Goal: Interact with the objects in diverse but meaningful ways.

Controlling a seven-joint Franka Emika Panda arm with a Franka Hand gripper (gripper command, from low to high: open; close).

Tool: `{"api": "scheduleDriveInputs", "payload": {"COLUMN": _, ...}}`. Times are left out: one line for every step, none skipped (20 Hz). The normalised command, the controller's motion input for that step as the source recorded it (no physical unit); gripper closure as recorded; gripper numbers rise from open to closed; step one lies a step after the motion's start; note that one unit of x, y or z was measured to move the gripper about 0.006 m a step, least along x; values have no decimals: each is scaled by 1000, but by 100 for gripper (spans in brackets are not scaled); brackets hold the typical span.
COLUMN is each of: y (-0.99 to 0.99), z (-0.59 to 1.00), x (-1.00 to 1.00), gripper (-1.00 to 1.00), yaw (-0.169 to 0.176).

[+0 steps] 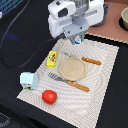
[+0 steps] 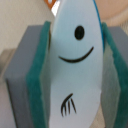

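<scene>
My gripper (image 1: 77, 40) hangs over the far part of the striped mat (image 1: 107, 80), shut on the white toy fish, whose blue end shows below the fingers. In the wrist view the fish (image 2: 75, 75) fills the frame, white with a drawn eye and smile, and is squeezed between the teal pads (image 2: 35, 75). A yellow packet (image 1: 51, 59) lies toward the exterior view's left of the gripper. The white carton (image 1: 27, 80) stands at the mat's left edge. The red tomato (image 1: 49, 96) sits near the front.
A tan plate (image 1: 73, 68) rests mid-mat just in front of the gripper. A wooden-handled fork (image 1: 70, 81) lies in front of the plate, with a knife (image 1: 91, 61) behind the plate. A cream bowl (image 1: 124, 19) stands at the far right. A black cable (image 1: 10, 45) loops on the left.
</scene>
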Motion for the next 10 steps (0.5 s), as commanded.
{"api": "scheduleDriveInputs", "payload": {"y": -811, "z": 0, "x": 691, "gripper": 100, "yaw": 0}}
{"api": "scheduleDriveInputs", "payload": {"y": -809, "z": 0, "x": 689, "gripper": 100, "yaw": 0}}
{"api": "scheduleDriveInputs", "payload": {"y": -809, "z": 0, "x": 651, "gripper": 100, "yaw": -1}}
{"api": "scheduleDriveInputs", "payload": {"y": -814, "z": 0, "x": 643, "gripper": 100, "yaw": -1}}
{"api": "scheduleDriveInputs", "payload": {"y": -814, "z": 0, "x": 640, "gripper": 100, "yaw": -3}}
{"api": "scheduleDriveInputs", "payload": {"y": -811, "z": 0, "x": 640, "gripper": 100, "yaw": -2}}
{"api": "scheduleDriveInputs", "payload": {"y": -806, "z": 0, "x": 640, "gripper": 100, "yaw": -3}}
{"api": "scheduleDriveInputs", "payload": {"y": -786, "z": 0, "x": 637, "gripper": 100, "yaw": -11}}
{"api": "scheduleDriveInputs", "payload": {"y": -657, "z": 0, "x": 583, "gripper": 100, "yaw": -31}}
{"api": "scheduleDriveInputs", "payload": {"y": -411, "z": -9, "x": 440, "gripper": 100, "yaw": -56}}
